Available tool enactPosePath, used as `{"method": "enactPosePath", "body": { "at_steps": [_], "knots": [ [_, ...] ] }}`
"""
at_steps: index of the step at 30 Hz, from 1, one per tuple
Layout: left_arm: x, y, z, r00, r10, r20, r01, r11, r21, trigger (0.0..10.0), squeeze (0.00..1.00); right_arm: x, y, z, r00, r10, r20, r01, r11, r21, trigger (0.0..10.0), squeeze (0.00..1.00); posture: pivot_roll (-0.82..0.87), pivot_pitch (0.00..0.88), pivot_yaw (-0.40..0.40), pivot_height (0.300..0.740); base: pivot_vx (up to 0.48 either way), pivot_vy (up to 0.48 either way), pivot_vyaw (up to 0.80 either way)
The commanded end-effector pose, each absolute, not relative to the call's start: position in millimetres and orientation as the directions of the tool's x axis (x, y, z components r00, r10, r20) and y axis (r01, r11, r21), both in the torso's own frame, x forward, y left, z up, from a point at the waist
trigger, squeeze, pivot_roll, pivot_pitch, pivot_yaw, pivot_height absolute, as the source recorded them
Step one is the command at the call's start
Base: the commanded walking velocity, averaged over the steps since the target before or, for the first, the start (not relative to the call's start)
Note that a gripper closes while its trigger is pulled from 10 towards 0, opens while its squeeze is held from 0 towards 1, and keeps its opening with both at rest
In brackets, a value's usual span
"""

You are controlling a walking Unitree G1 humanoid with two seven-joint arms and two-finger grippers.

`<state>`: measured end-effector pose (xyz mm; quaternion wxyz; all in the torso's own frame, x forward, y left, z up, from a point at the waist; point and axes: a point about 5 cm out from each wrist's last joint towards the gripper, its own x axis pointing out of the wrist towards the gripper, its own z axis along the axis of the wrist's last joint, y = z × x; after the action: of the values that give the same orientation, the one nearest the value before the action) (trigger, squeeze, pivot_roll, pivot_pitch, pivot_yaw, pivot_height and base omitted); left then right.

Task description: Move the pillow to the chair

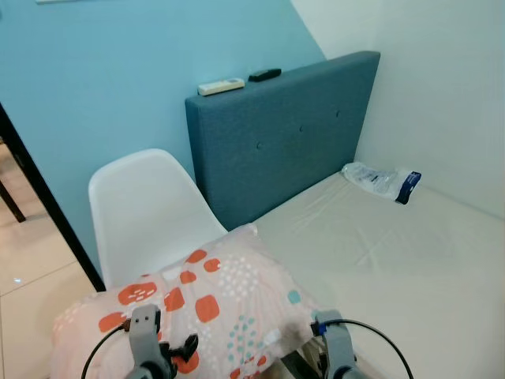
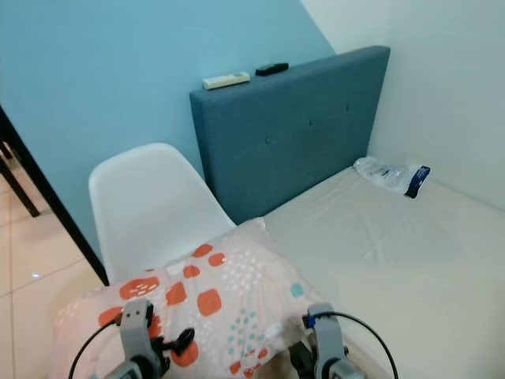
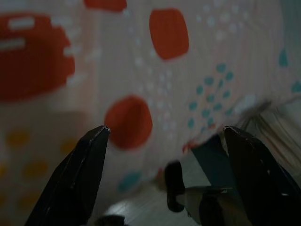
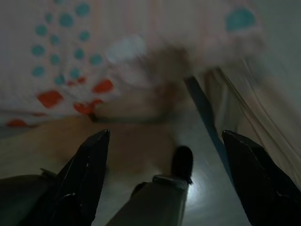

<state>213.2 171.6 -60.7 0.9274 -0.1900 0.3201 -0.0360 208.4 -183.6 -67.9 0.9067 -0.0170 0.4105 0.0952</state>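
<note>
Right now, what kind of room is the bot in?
Most likely a bedroom: a bare mattress against a blue padded headboard, a patterned pillow at the bed's edge, and a white chair beside it by a blue wall.

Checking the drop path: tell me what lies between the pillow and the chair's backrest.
Bare white seat only. In the left eye view the pillow sits low in front, its far edge over the front of the chair; nothing else lies on the seat up to the backrest.
</note>
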Motion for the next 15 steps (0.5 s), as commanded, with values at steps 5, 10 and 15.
{"method": "enactPosePath", "body": {
  "at_steps": [5, 10, 15],
  "knots": [
    [206.1, 172.4, -66.7, 0.755, -0.180, -0.630, -0.066, 0.935, -0.347, 10.0, 0.00, 190.2, -194.9, -78.6, 0.586, 0.047, -0.809, -0.088, 0.996, -0.006, 10.0, 0.00, -0.01, 0.000, -0.009, 0.740, -0.354, 0.000, 0.00],
    [203.6, 169.4, -69.1, 0.738, -0.184, -0.649, -0.061, 0.940, -0.336, 10.0, 0.00, 181.5, -199.4, -82.8, 0.558, 0.020, -0.829, -0.025, 1.000, 0.008, 10.0, 0.00, -0.01, 0.000, -0.008, 0.740, -0.354, 0.000, -0.30],
    [200.5, 167.7, -71.3, 0.725, -0.192, -0.662, -0.056, 0.941, -0.334, 10.0, 0.00, 171.3, -203.5, -87.4, 0.520, -0.008, -0.854, 0.010, 1.000, -0.003, 10.0, 0.00, -0.01, 0.000, -0.005, 0.740, -0.343, 0.000, -0.75]
  ]
}}
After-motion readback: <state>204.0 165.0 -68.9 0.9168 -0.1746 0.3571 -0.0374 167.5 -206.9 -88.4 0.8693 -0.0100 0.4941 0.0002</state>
